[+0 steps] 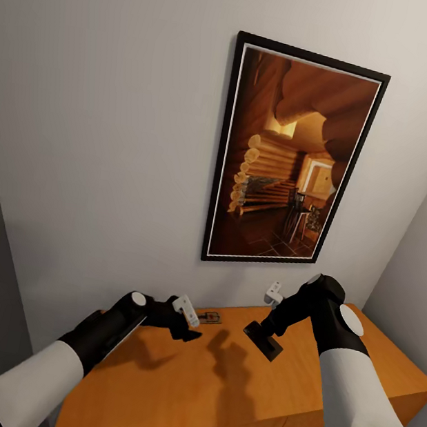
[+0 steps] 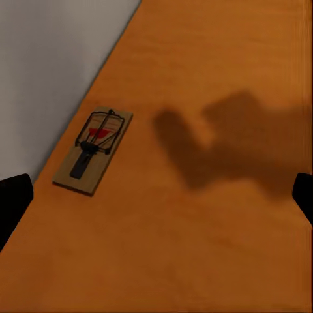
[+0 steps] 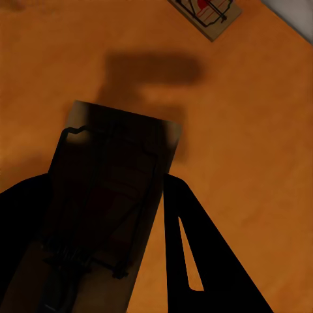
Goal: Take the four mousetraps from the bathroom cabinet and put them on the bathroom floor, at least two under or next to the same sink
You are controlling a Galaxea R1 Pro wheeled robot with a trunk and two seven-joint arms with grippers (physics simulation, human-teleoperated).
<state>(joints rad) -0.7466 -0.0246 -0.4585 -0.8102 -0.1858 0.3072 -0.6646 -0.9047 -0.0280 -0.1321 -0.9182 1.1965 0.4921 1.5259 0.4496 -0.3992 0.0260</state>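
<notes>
At lower left of the head view, the left tool (image 1: 188, 315) hovers over the cabinet (image 1: 224, 390) top with its fingers spread wide and nothing between them. Just beyond it, near the wall at centre frame, one mousetrap (image 1: 208, 318) lies flat on the wood. It looks light, thin and rigid, with a wire spring that could snap, so I would pinch the board by its long edges, clear of the wire. Right of centre, the right tool (image 1: 263, 339) is closed on a second mousetrap (image 1: 264, 341), gripped across the board and held above the cabinet. A framed picture (image 1: 289, 160) hangs in the upper middle.
</notes>
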